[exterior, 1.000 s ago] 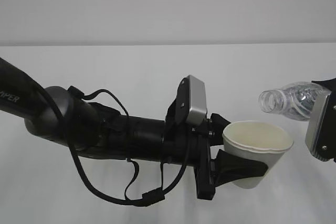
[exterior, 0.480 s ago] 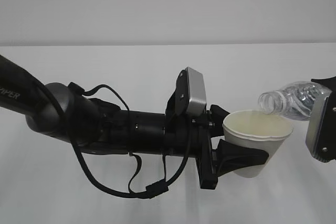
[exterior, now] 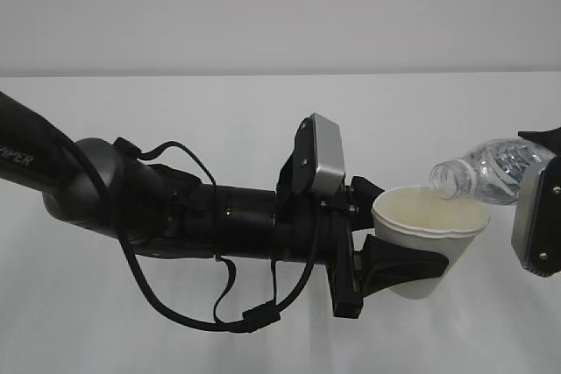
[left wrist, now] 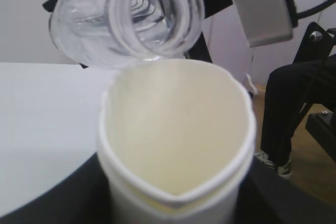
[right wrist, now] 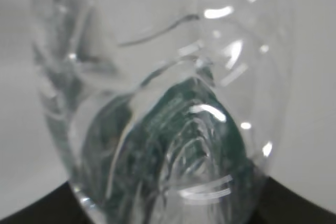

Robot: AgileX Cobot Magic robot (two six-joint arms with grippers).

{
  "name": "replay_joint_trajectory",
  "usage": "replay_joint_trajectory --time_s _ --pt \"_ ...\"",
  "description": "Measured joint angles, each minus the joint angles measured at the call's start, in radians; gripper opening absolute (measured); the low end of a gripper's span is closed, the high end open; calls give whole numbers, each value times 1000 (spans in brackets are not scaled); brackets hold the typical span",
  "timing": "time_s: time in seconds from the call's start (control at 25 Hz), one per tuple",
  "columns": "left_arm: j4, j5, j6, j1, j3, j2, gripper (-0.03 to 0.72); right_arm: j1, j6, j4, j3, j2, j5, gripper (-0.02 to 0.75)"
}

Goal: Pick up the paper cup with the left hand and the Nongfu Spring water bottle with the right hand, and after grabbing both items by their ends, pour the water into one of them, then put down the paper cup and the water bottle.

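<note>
We are in the pouring step, by our reading. Our left hand (exterior: 372, 260) clamps the paper cup (exterior: 429, 238) low on its wall, squeezing the rim into a soft point; the cup sits upright at about four o'clock from the middle of the exterior view. Our right hand (exterior: 539, 221), at three o'clock on the frame edge, holds the Nongfu Spring water bottle (exterior: 486, 172) by its base end, tipped so the open neck hangs just over the cup's far rim.

To pour well, we would keep the mouth inside the rim line and tilt slowly, since the neck sits right at the edge and a sudden gush could run down the outside. We would also hold the left grip steady (more squeeze would buckle the paper).

In the left wrist view the bottle mouth (left wrist: 155, 17) lies at twelve o'clock above the cup (left wrist: 176, 145); whether the water is flowing we cannot tell, and the cup's floor is hidden.

Count: one cup, one bottle, two grippers, one white table (exterior: 175, 111).
</note>
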Motion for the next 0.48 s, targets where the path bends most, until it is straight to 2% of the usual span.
replay_joint_trajectory --time_s 0.48 --pt "2 0 0 0 0 0 416 0 -29 0 0 0 -47 364"
